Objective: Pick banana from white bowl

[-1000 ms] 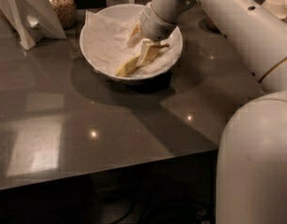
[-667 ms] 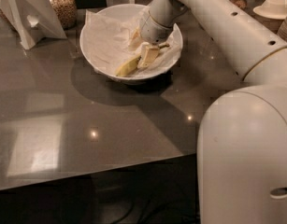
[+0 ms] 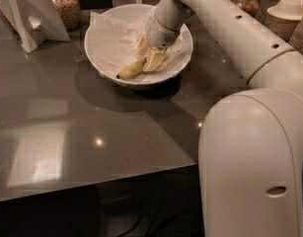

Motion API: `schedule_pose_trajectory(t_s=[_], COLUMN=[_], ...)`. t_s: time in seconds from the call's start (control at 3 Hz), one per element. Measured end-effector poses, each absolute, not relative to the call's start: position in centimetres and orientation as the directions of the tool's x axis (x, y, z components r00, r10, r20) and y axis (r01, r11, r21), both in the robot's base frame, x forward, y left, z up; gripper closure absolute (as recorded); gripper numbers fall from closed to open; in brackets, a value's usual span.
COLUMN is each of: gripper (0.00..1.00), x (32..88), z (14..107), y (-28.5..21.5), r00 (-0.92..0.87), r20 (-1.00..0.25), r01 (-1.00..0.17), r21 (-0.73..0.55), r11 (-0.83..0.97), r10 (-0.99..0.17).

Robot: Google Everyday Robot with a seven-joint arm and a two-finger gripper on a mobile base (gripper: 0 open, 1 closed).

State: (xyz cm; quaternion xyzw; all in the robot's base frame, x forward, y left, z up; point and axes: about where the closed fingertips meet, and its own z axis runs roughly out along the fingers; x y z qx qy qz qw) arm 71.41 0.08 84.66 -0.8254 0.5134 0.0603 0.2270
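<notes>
The gripper (image 3: 152, 59) sits low inside the white bowl (image 3: 136, 81), at the right end of the banana (image 3: 131, 70), which juts leftward; whether it grips is impossible to tell

The slim, curved yellow banana (image 3: 131, 69) darkens to a brownish tip at its left end. It lies in the wide round white bowl (image 3: 89, 51), which is lined with crumpled white paper (image 3: 111, 38), in the upper middle of the frame. The cream-coloured claw (image 3: 152, 60) sits inside the bowl at the banana's right end, its wrist light grey. The smooth robot arm (image 3: 230, 28), at upper right, is off-white with a row of small dark holes and a thin tan band. The glossy table (image 3: 92, 132) is dark grey with pale reflected patches at lower left. At upper left, a clear glass jar (image 3: 64, 6) shows speckled brown contents beside a white folded card stand (image 3: 27, 19). The stacked bowls (image 3: 289, 9) at upper right are pale cream.
</notes>
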Motion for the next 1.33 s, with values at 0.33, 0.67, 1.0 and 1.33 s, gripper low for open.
schedule_pose_trajectory(t_s=[0.33,0.67,1.0,1.33], gripper=[0.75,0.98,1.00,1.00], x=[71.1,70.8,70.6,70.3], z=[84.6,85.5,87.7,90.3], y=[0.3,0.5,0.6,0.5], r00=[0.464,0.469,0.486,0.500], r20=[-0.335,-0.334,-0.328,-0.339], r01=[-0.879,-0.877,-0.864,-0.852], r21=[-0.287,-0.286,-0.318,-0.358], r11=[-0.380,-0.386,-0.390,-0.382], r10=[-0.820,-0.818,-0.810,-0.797])
